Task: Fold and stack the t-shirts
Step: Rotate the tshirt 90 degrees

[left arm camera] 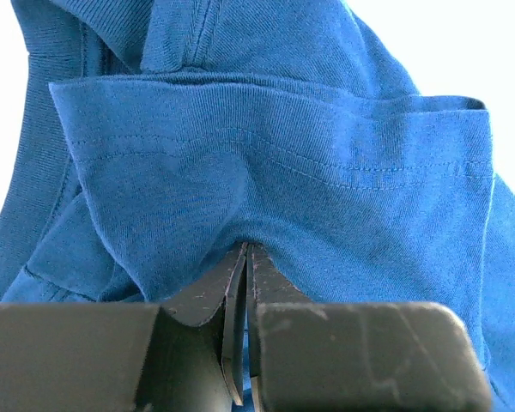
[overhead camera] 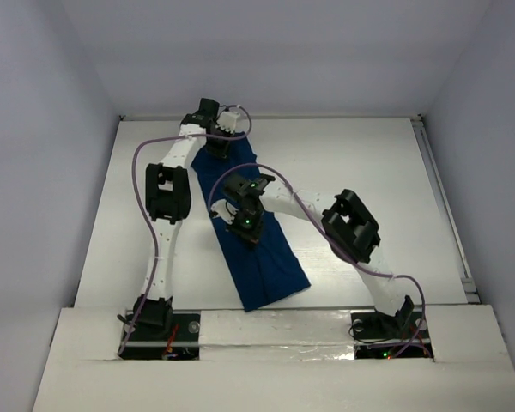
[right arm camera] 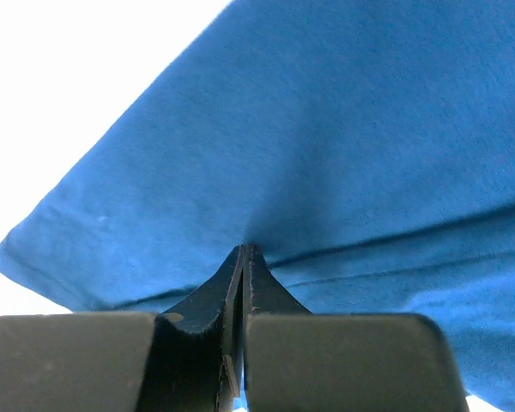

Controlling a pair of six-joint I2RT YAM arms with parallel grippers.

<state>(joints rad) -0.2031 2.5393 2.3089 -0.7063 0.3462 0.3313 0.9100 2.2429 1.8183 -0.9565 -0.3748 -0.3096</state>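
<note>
One dark blue t-shirt [overhead camera: 271,268] lies as a long narrow strip, running diagonally from the far left of the white table [overhead camera: 369,163] toward the near edge. My left gripper [overhead camera: 221,148] is at the strip's far end, shut on a bunched fold with a stitched hem [left arm camera: 283,167]; the jaws [left arm camera: 246,247] meet in the cloth. My right gripper [overhead camera: 245,230] is down on the middle of the strip, its jaws [right arm camera: 245,249] pinched shut on a raised ridge of the fabric [right arm camera: 343,129]. No printed graphic shows.
Pale walls close the table on the left, back and right. A metal rail [overhead camera: 444,206] runs along the right edge. Both arm bases [overhead camera: 146,322] [overhead camera: 386,328] sit at the near edge, with purple cables looping along the arms.
</note>
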